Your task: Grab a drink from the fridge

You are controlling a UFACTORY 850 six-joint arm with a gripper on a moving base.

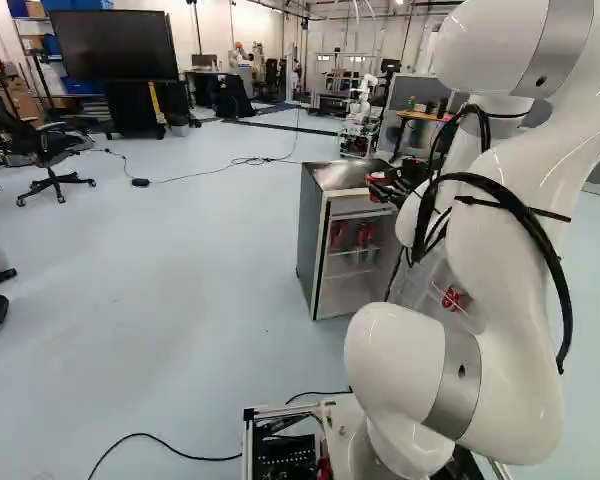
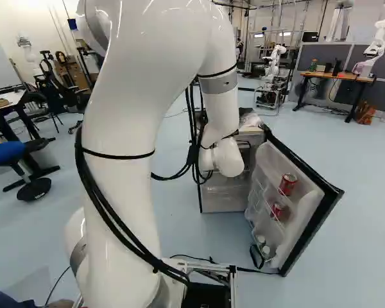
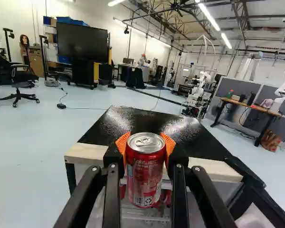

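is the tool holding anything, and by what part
Yes, a red soda can, upright, gripped from both sides around its upper part, just below the rim, by the tool's orange pads.

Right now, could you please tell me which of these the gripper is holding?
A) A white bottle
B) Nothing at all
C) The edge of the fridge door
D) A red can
D: in the wrist view, the red can stands upright between the two orange pads of the gripper, which press it from both sides.
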